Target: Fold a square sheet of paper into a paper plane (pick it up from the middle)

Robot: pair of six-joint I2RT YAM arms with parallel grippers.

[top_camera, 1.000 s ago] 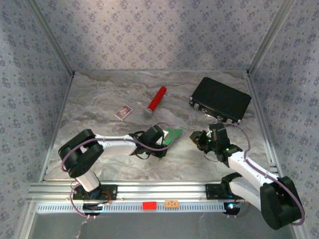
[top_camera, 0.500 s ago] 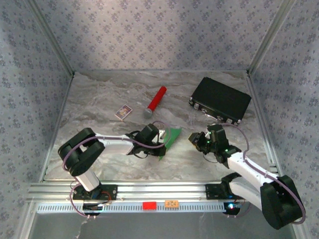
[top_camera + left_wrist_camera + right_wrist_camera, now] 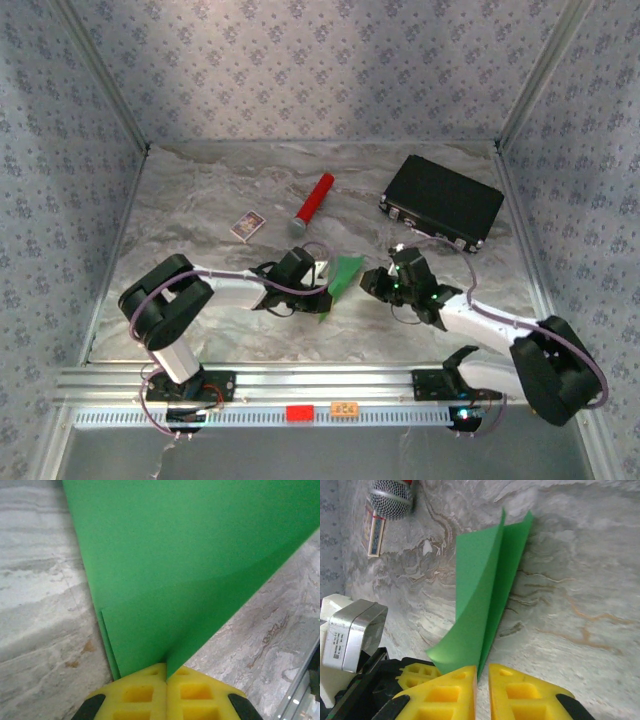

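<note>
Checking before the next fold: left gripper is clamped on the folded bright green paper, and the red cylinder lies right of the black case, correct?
No. Top external view: the red cylinder lies left of the black case. The left gripper is clamped on the folded bright green paper.

The paper (image 3: pixel 346 274) stands between left pincer (image 3: pixel 322 289) and right pincer (image 3: pixel 371 284).

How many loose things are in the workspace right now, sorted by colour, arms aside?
Green: 1, the folded sheet of paper
Red: 1, the cylinder
Black: 1, the case
White with print: 1, the small card
Total: 4
</note>
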